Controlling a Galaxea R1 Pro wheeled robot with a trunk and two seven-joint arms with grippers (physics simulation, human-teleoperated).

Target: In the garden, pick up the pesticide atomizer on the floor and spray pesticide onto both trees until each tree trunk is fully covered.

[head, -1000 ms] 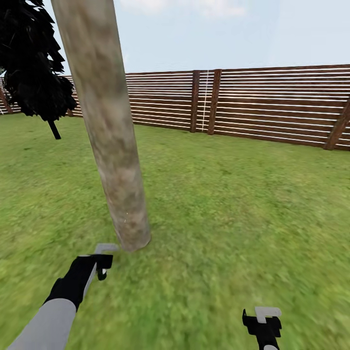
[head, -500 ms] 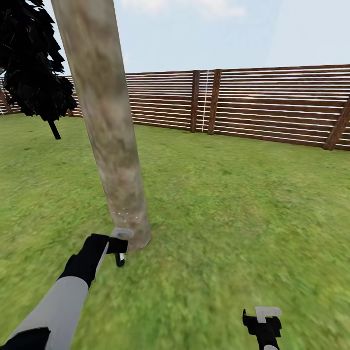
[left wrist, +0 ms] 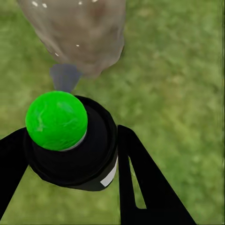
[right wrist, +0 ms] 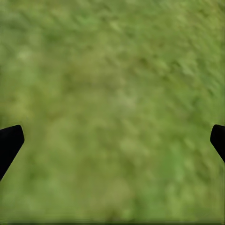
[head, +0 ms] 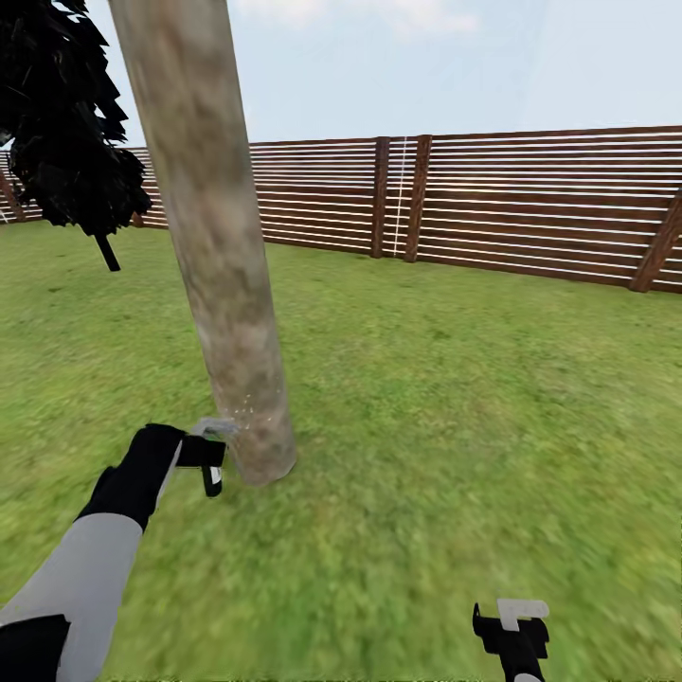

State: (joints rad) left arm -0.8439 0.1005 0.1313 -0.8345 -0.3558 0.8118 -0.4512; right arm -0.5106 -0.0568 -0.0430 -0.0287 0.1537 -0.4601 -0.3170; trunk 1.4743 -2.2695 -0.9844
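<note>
Across the garden lawn [head: 455,426], green grass runs back to a reddish-brown slat fence [head: 530,204] under pale sky.

Tree trunk [head: 223,256]: pale grey-tan, mottled brown, slightly leaning, rooted in grass left of centre; its base also appears in the left wrist view [left wrist: 79,33]. Crown out of frame.

Dark cone-shaped tree [head: 62,123]: near-black foliage, far left, well behind the trunk.

Left gripper [head: 208,453]: low, just beside the trunk's foot, fingers [left wrist: 140,178] closed on either side of the pesticide atomizer [left wrist: 70,140].

Pesticide atomizer: black body with a bright green round cap and a grey nozzle pointing at the trunk base.

Right gripper [head: 511,630]: at the lower right over bare grass, well apart from the trunk; fingertips [right wrist: 9,143] spread wide at the edges of its wrist view, holding nothing.

Pesticide [head: 248,407]: a few tiny whitish specks on the lower trunk, near the nozzle.
</note>
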